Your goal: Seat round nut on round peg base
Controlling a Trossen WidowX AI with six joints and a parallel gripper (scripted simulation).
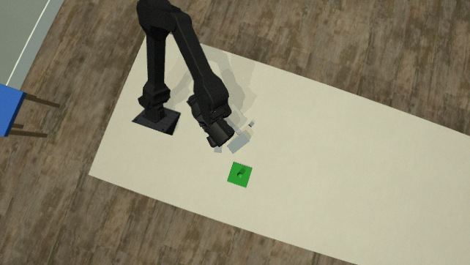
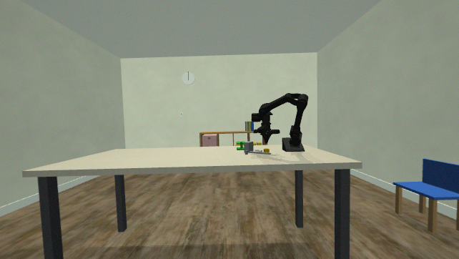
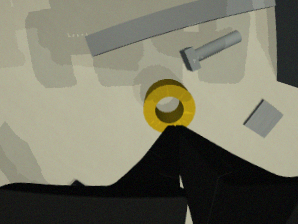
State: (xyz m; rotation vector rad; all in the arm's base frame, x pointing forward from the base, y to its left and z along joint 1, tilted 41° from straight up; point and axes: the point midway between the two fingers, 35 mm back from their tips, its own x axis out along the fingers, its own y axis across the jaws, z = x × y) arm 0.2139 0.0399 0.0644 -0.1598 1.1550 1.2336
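The yellow round nut point(image 3: 169, 104) lies flat on the table and casts a small shadow beside it; it also shows in the exterior view point(image 2: 266, 150). My gripper point(image 3: 174, 133) is shut on nothing, with its closed fingertips hovering above the near rim of the nut, apart from it. In the top view my gripper point(image 1: 219, 140) hides the nut. The green square base point(image 1: 239, 175) with its short round peg point(image 1: 240, 172) stands on the table a little in front of the gripper.
A grey bolt point(image 3: 209, 50), a long curved grey strip point(image 3: 173, 19) and a small grey square piece point(image 3: 264, 117) lie around the nut. A grey block point(image 1: 238, 143) lies beside the gripper. The arm's base point(image 1: 157, 121) stands at the table's left end.
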